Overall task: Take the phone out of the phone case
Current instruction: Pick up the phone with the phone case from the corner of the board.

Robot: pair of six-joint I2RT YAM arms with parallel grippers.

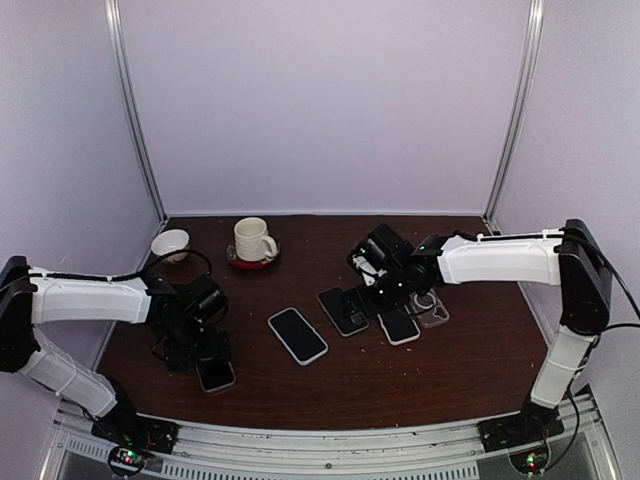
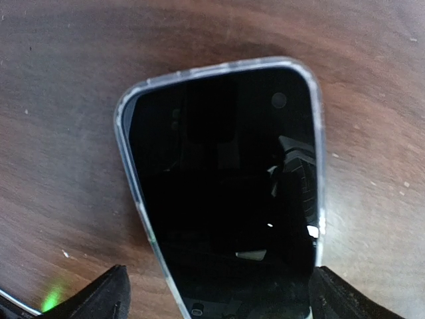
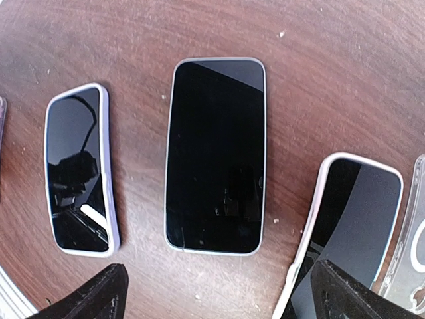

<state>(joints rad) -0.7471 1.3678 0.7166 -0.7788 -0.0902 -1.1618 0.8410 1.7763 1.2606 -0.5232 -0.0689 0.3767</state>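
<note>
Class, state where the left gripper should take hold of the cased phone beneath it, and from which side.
Probably grip the cased phone across its two long edges, straight down from above. It lies flat, screen up, on the table, so only the thin sides offer purchase, and the open left gripper straddles its width.

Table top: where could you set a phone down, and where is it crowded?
Free: the back strip between mug and right gripper; the near edge right of the cased phone by the left gripper. Crowded: three phones and clear case mid-right.
</note>
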